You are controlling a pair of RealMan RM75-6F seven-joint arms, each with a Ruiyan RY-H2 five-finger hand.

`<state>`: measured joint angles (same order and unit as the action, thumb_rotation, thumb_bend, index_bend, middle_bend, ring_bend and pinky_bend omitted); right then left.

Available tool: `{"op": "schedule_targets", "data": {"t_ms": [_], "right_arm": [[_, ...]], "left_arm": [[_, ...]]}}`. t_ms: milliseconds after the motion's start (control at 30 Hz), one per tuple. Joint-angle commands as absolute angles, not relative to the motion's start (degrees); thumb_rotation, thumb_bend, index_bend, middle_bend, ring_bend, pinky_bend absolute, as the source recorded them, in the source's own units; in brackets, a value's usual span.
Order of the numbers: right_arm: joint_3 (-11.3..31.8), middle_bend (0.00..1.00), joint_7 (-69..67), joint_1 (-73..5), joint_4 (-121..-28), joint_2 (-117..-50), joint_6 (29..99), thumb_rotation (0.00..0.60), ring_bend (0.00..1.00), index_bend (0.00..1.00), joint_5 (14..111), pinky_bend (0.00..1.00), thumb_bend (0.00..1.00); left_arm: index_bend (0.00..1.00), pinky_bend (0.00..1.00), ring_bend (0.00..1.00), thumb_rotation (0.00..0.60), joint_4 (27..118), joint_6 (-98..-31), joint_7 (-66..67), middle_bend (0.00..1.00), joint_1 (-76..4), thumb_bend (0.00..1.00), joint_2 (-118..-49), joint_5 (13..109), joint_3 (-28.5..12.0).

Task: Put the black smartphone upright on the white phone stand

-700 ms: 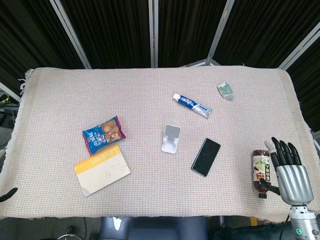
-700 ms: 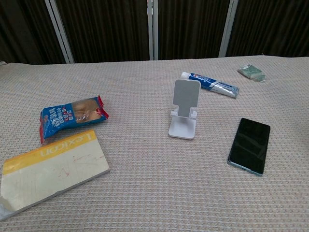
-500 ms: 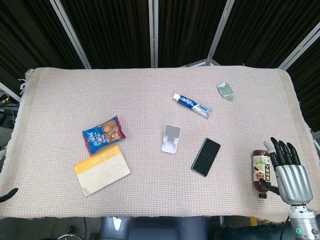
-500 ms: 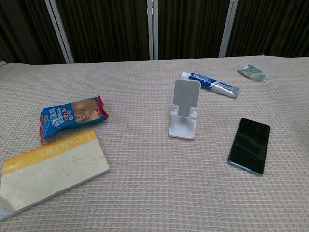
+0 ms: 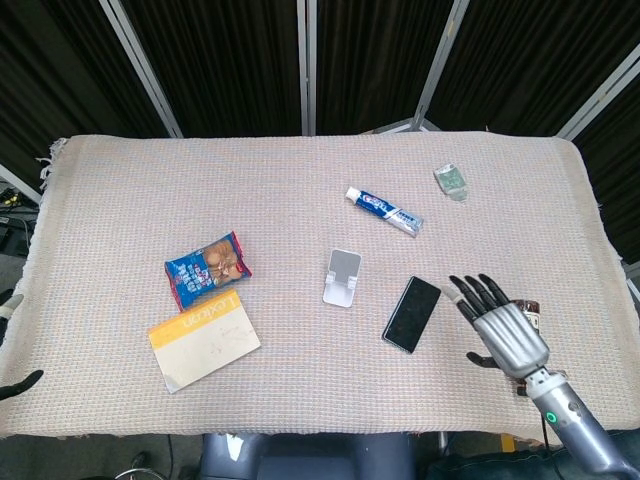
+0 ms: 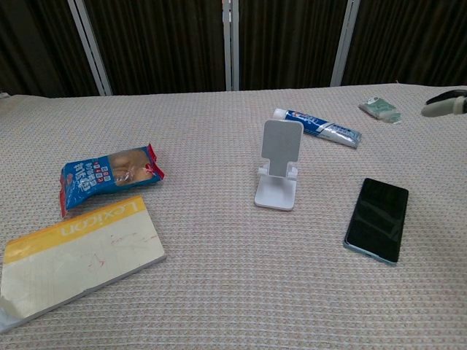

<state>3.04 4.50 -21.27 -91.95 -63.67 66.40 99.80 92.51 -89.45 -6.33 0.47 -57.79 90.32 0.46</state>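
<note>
The black smartphone (image 5: pixel 412 314) (image 6: pixel 376 219) lies flat, screen up, right of the white phone stand (image 5: pixel 342 277) (image 6: pixel 279 173), which stands upright and empty at mid-table. My right hand (image 5: pixel 505 330) hovers just right of the phone with its fingers spread and nothing in it. In the chest view only a fingertip of the right hand (image 6: pixel 445 103) shows, at the right edge. Of my left hand (image 5: pixel 18 384) only dark tips show at the far left edge of the head view, off the table.
A brown bottle (image 5: pixel 531 306) lies mostly hidden under my right hand. A toothpaste tube (image 5: pixel 384 211) and a small green packet (image 5: pixel 451 181) lie behind the stand. A blue snack bag (image 5: pixel 207 268) and a yellow-edged notebook (image 5: pixel 204 341) sit at the left.
My right hand has moved left from the table's right edge towards the phone and now covers the bottle. Its fingertip has entered the chest view. The phone and stand have not moved.
</note>
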Motion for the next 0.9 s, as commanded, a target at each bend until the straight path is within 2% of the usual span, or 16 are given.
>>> {"op": "schedule_targets", "data": {"t_ms": [33,133,267,567,900], "right_arm": [[2.66,0.09,0.43,-29.48,-82.53,-68.92,60.05,0.6,0.01,0.09,105.91,0.0,0.0],[1.69,0.16,-3.16,-33.2,-76.18,-72.84,60.0,0.6,0.07,0.15,109.24,0.0,0.0],[-0.9,0.21,-5.81,-36.88,-66.62,-77.41,61.92,0.6,0.12,0.2,114.46,0.02,0.04],[-5.53,0.27,-6.38,-41.5,-50.42,-85.34,66.37,0.6,0.18,0.26,120.38,0.06,0.06],[-8.92,0.27,-8.32,-42.38,-41.05,-90.18,68.67,0.6,0.2,0.25,120.5,0.06,0.06]], "left_arm": [[0.0,0.0,0.0,0.6,92.62,-88.79,-5.65,0.0,0.21,0.0,-58.16,89.02,-0.08],[0.0,0.0,0.0,0.6,92.61,-87.91,-4.35,0.0,0.05,0.0,-58.6,87.51,-0.4],[0.0,0.0,0.0,0.6,92.49,-86.79,-3.27,0.0,-0.32,0.0,-59.14,85.97,-0.8],[0.0,0.0,0.0,0.6,91.44,-84.55,-2.04,0.0,-1.37,0.0,-60.08,83.93,-1.41],[0.0,0.0,0.0,0.6,91.51,-84.1,-0.86,0.0,-1.61,0.0,-60.55,83.48,-1.42]]}}
